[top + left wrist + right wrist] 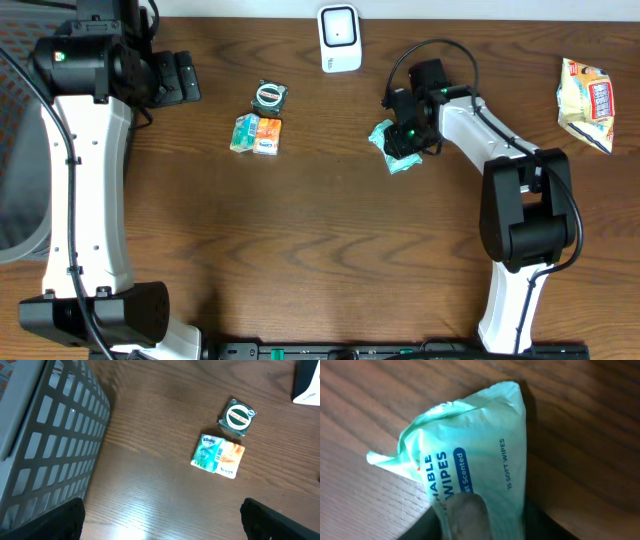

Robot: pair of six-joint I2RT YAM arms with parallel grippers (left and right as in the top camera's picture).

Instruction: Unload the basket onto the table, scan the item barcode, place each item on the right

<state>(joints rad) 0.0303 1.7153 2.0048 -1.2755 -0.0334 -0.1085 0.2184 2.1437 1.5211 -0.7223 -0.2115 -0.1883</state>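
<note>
Overhead, my right gripper [408, 133] sat over the mint-green wipes pack [385, 152], right of centre in the frame. The pack lay on the table [300, 250], below and to the right of the white scanner [340, 38] at the top edge, and apart from it. From the right wrist, one of my fingers [465, 515] pressed on the pack's lower edge. The other was lost in the dark at the bottom of the frame, so I could not tell whether I had it clamped or only touched.

My left gripper [190, 78] stood wide and empty at the upper left, beside the grey basket [45, 435].

I judged the job barely begun. The pack was not off the wood, and the face I saw carried only lettering, with no barcode. Securing the hold, lifting, and turning the code toward the scanner all remained.

The table was brown wood grain with a soft sheen. Two tissue packs [256, 134] lay touching left of centre, a small square green packet with a round label [269, 96] just above them, and a snack bag [587, 103] at the far right. Of the room beyond, nothing showed.
</note>
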